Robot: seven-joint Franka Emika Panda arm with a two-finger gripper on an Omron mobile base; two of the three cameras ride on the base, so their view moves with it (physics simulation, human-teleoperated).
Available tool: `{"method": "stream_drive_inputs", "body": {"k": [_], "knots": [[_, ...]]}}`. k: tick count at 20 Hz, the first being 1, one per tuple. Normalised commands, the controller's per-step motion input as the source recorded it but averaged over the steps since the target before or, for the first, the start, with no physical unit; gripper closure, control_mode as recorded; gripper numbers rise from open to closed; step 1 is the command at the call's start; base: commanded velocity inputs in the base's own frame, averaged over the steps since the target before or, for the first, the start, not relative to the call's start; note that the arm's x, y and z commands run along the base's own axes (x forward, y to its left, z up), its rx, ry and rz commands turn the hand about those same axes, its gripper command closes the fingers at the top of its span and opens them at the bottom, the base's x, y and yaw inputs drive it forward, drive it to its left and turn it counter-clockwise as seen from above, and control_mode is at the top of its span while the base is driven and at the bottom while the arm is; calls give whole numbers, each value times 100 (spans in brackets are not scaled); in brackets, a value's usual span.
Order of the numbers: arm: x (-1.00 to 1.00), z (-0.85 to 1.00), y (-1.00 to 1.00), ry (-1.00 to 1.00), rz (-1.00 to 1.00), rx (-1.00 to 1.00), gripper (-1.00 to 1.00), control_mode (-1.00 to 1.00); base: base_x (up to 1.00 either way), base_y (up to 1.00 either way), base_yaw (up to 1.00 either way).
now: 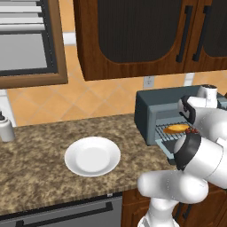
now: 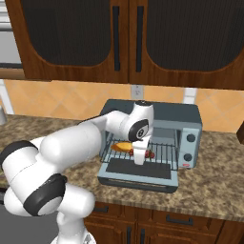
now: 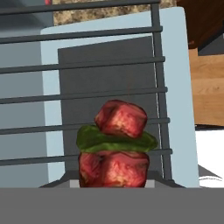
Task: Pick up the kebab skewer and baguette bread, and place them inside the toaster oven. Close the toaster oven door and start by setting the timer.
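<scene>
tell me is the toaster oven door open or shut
Open: the toaster oven door lies flat in front of the toaster oven, leaving the rack and the baguette bread on it exposed.

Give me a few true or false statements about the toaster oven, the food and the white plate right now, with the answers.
1. The blue-grey toaster oven's drop-down door hangs open. True.
2. The golden-orange baguette bread lies on the round white plate. False: it rests on the wire rack inside the oven; the plate is bare.
3. The tool is shut on the kebab skewer of red-brown meat chunks. True.
4. The skewer lies on the granite counter. False: it is over the oven's rack.
5. The cabinet doors above the oven stand open. False: they are closed.
</scene>
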Motion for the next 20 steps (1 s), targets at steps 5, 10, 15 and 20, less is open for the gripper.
{"method": "stream_drive_inputs", "body": {"k": [5, 10, 15, 20], "knots": [[0, 0, 0, 0, 0, 0, -100, -100, 0, 0, 0], [0, 0, 0, 0, 0, 0, -100, -100, 0, 0, 0], [-4, 0, 0, -1, 0, 0, -100, -100, 0, 0, 0], [-13, 58, -12, -3, 0, 3, -100, -100, 0, 0, 0]]}}
